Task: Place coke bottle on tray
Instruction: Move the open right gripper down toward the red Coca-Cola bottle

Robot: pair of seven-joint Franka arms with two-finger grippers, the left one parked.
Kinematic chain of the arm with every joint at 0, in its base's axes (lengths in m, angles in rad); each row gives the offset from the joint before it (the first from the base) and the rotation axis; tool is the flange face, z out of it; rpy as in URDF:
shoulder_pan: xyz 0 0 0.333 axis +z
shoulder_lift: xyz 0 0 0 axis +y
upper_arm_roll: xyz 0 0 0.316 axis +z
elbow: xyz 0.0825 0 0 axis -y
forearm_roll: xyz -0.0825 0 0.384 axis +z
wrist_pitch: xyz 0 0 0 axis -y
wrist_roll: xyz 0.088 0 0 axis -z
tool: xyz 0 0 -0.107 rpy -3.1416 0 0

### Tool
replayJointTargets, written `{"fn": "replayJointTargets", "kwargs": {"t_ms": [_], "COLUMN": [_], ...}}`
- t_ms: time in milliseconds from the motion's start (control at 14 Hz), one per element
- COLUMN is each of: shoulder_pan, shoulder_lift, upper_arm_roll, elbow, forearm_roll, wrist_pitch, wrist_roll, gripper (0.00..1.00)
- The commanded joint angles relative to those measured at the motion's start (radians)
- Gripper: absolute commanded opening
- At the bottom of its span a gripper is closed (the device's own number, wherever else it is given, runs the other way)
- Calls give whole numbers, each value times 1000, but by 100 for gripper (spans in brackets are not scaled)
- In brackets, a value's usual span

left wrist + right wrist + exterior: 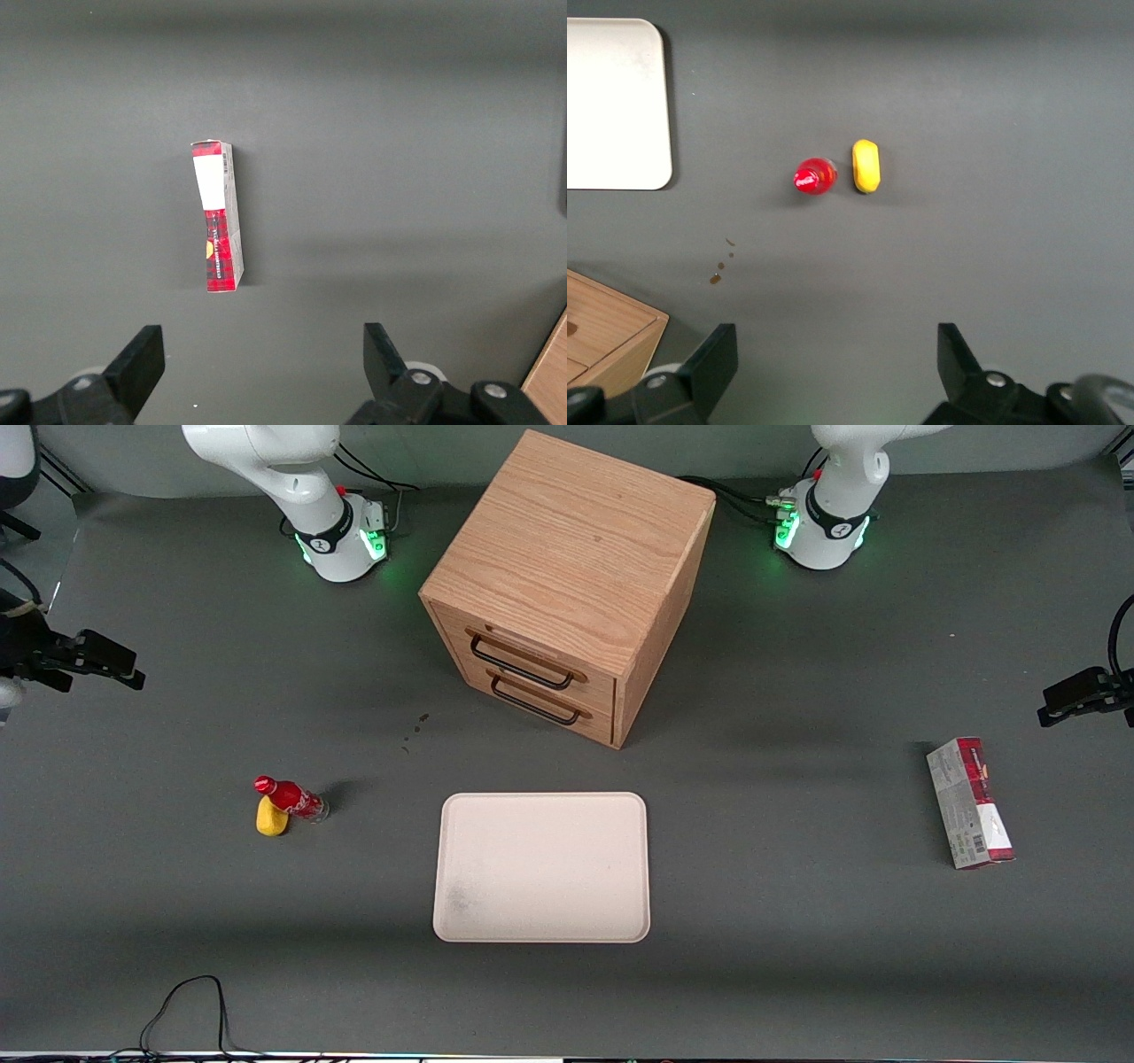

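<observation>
The coke bottle (291, 799) stands on the grey table with its red cap up, touching or almost touching a yellow lemon-like lump (272, 817) that is slightly nearer the front camera. The right wrist view looks down on the bottle's cap (815, 177) with the lump (866, 166) beside it. The cream-white tray (541, 866) lies flat and bare beside them, toward the table's middle; its corner (611, 106) shows in the wrist view. My right gripper (124, 669) (837, 350) hangs open high above the table at the working arm's end, holding nothing and well apart from the bottle.
A wooden drawer cabinet (567, 576) (602, 341) stands farther from the front camera than the tray. A red-and-grey carton (970, 802) (219, 217) lies toward the parked arm's end. Small brown stains (415, 731) mark the table. A black cable (186, 1001) loops at the near edge.
</observation>
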Motion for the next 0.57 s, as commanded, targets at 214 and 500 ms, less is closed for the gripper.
{"fn": "replayJointTargets", "kwargs": {"t_ms": [214, 500], "shoulder_pan": [60, 71], "shoulder_lift": [19, 114], "upper_arm_roll": [-12, -12], "elbow": [-50, -59], "forearm_roll": [15, 15], "wrist_pitch": [97, 176], "wrist_roll": [-30, -28], "gripper": [100, 100]}}
